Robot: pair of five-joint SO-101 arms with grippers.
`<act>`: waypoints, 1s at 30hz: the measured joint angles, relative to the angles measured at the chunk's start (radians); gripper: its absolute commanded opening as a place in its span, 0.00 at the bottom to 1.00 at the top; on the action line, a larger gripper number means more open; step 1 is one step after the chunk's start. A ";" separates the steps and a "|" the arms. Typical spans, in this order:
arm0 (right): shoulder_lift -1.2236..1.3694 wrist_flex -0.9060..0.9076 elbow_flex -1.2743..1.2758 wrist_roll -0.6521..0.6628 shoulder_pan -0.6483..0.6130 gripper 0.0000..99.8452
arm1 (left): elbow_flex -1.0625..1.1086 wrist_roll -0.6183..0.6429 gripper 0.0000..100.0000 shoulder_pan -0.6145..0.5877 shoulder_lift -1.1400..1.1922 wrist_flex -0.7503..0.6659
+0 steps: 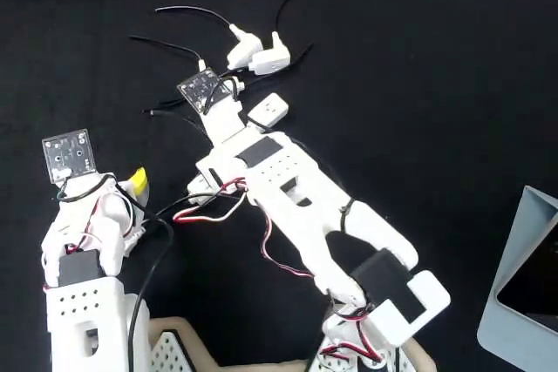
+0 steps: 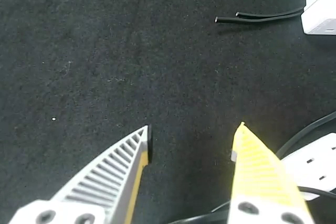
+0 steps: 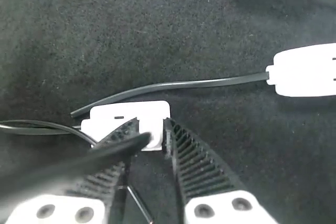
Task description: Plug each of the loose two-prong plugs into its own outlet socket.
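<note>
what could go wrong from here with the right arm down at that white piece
1. The right gripper sits at one end of the white piece, not its middle, so the piece may twist or slip.
2. A loose black cable lies right beside it and could snag, dragging the second white piece.
3. The left gripper is open over bare mat, so the outlet socket is unheld and may slide when pushed.

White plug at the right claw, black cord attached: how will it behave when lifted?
Probably light and rigid: the white plug is a small boxy moulded body. Its smooth faces might slip in the right claw. Its thin black cord lies loosely curved, so likely floppy, trailing behind.
</note>
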 measured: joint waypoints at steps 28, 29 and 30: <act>-0.012 0.043 -0.009 0.000 0.002 0.01 | 0.000 0.000 0.26 0.000 0.000 0.000; -0.012 0.041 -0.009 0.000 0.005 0.01 | 0.000 0.000 0.26 0.000 0.000 0.000; -0.012 0.041 -0.009 0.000 0.008 0.01 | 0.000 0.000 0.26 0.000 0.000 0.000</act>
